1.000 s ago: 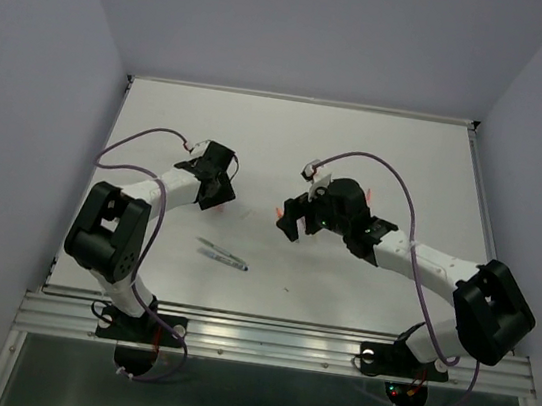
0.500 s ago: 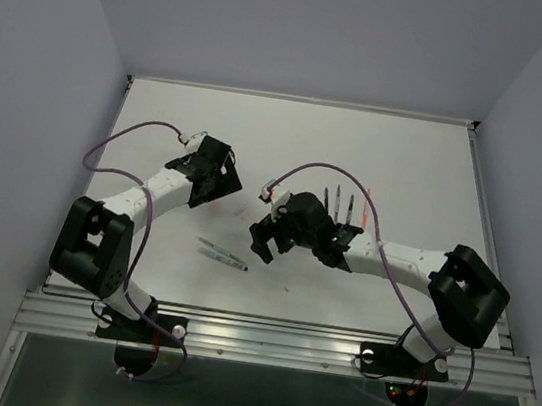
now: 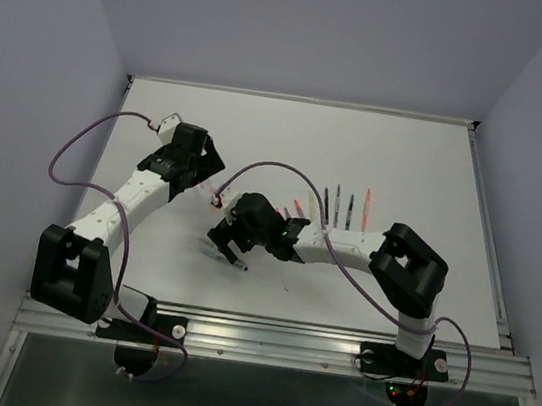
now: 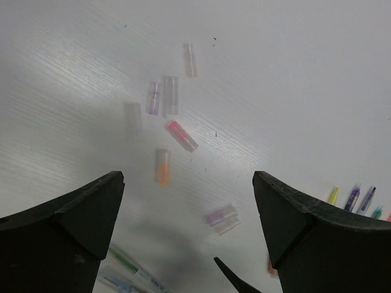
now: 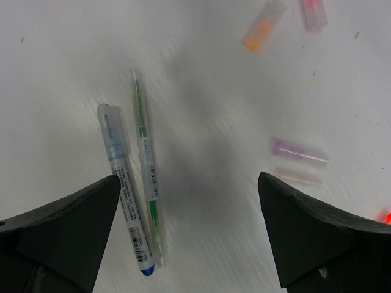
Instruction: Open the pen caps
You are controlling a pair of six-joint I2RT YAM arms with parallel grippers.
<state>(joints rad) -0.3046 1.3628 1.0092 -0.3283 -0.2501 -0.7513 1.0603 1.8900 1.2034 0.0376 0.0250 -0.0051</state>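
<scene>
We see both empty — left gripper [image 4: 186, 183] spread wide over loose pen caps [image 4: 181, 135] scattered on the bench [image 4: 293, 73], right gripper [image 5: 188, 183] equally wide, hovering above two pens [image 5: 126, 195] lying side by side, seemingly capped. We judge a pen pickup is in hand: right must drop onto one barrel and close, left then pulls its cap.

Right pincer [image 3: 227, 248] swung left over the pens [image 5: 148, 177].
</scene>
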